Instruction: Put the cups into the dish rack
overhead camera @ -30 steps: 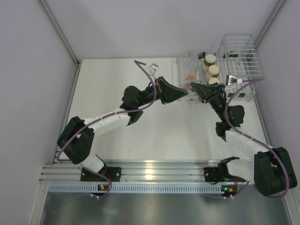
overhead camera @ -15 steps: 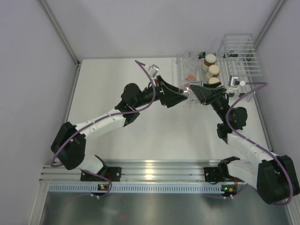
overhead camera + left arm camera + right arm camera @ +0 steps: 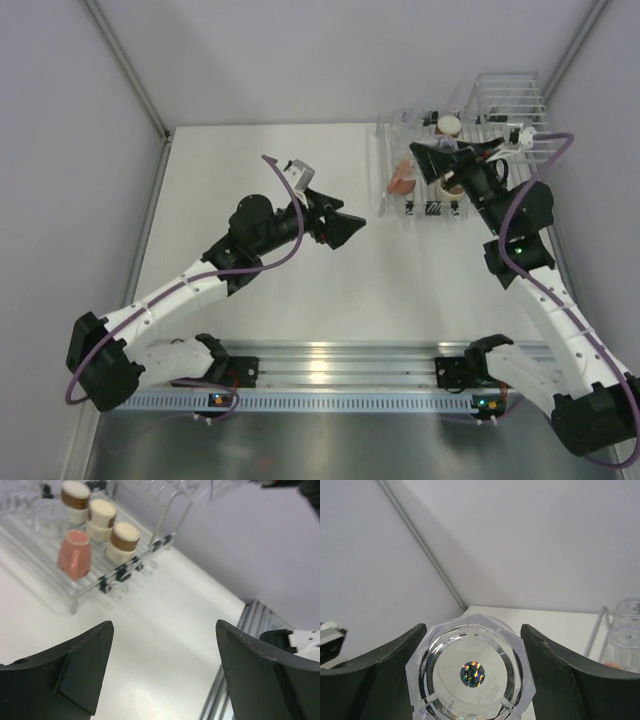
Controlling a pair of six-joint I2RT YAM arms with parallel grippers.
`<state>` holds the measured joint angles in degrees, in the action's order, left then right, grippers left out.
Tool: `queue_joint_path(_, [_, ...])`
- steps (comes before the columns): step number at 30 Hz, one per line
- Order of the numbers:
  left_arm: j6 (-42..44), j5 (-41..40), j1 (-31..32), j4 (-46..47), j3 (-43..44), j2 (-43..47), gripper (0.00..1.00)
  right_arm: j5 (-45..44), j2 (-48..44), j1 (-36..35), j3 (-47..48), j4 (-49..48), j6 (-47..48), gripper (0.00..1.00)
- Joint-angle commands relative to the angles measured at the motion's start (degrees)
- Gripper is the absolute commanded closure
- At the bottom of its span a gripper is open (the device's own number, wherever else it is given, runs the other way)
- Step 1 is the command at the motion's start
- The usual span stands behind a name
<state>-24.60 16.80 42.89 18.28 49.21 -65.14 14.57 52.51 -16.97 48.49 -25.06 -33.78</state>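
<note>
While pinching a clear cup (image 3: 472,672) base-inward, axis pointing straight out from the grip, hovers with the right end effector (image 3: 428,162) above the dish rack (image 3: 432,209) at the surface's far right corner, farther back than the spread, empty left end effector (image 3: 350,230) at mid-surface.

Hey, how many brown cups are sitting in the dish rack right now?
3, upside down in a row on the dish rack's flat part: far brown cup, middle brown cup, near brown cup, with the salmon cup beside them. The overhead view hides some.
</note>
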Motion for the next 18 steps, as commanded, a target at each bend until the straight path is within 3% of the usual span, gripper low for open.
queue_joint_path(1, [7.2, -7.3, 0.1, -8.2, -2.0, 4.3, 0.11, -5.2, 4.7, 1.9, 6.3, 13.4, 10.0, 1.0])
queue_joint_path(8, [9.2, -10.9, 0.1, -12.0, -4.6, 8.7, 0.11, -1.8, 19.0, 8.1, 15.4, 16.2, 10.0, 1.0])
queue_joint_path(18, [11.1, -14.1, 0.0, -15.6, -7.5, 12.1, 0.11, -1.7, 35.8, 9.1, 22.8, 15.9, 12.0, 1.0])
